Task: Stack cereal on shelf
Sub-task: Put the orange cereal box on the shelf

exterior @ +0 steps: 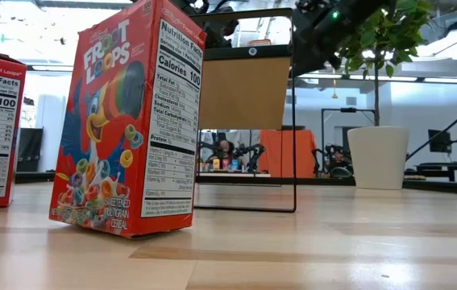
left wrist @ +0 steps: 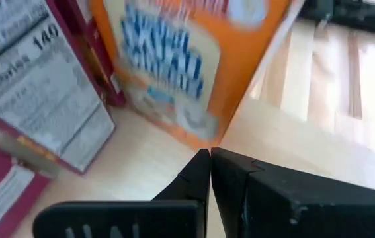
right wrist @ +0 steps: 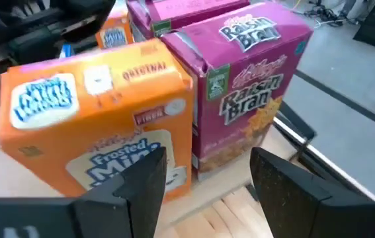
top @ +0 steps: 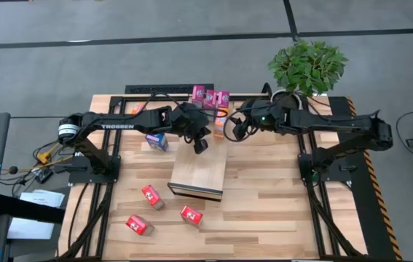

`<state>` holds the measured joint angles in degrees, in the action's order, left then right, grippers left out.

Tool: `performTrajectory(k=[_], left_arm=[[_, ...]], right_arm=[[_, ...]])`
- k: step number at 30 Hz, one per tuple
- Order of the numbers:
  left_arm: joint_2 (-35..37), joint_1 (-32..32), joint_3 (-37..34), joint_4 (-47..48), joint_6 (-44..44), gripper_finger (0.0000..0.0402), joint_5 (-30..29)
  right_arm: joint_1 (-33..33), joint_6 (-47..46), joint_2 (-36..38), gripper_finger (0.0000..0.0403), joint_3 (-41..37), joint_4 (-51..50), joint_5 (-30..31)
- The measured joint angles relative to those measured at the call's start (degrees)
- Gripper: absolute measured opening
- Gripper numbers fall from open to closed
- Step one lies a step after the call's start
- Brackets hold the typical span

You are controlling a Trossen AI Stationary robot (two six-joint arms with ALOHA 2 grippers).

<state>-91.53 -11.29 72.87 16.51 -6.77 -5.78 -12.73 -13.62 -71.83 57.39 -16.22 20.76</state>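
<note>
Shelf (top: pixel 199 173) mid-table, magenta and orange boxes on top; stacking begun
Right gripper (right wrist: pixel 207 173) fingers spread, facing orange box (right wrist: pixel 94 112) beside magenta box (right wrist: pixel 250 73) at back edge; judged backing away, orange box stays on shelf
Left gripper (left wrist: pixel 210 173) fingers pressed together, empty, near same boxes
Red boxes (top: pixel 153 196) lie in front of shelf

**Slatted wooden surface and its load**

The pale slatted wooden surface (top: pixel 264 196) carries a long pale wooden block (top: pixel 199 172) near its middle, its dark end face turned toward the near edge. Three small red cardboard boxes lie on the near left part: one (top: pixel 152 196) just beside the block's corner, one (top: pixel 191 215) in front of the block, and one (top: pixel 139 225) closest to the edge. A small blue box (top: pixel 156 141) sits left of the block's far end. At the far edge stand three magenta-purple boxes (top: pixel 210 96), with an orange box (top: pixel 219 126) just in front of them.
</note>
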Motion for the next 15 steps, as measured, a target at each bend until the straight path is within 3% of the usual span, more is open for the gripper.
performTrajectory(k=[7,15], left_arm=[[1.3,0.2,7.3,15.8,2.6,0.0032,-0.4],[6.6,0.2,18.3,40.7,6.8,0.0168,-4.8]], right_arm=[[1.9,2.2,2.0,0.0245,8.3,-15.4,-0.1],[4.1,3.0,5.4,0.0245,13.1,-20.4,0.1]])
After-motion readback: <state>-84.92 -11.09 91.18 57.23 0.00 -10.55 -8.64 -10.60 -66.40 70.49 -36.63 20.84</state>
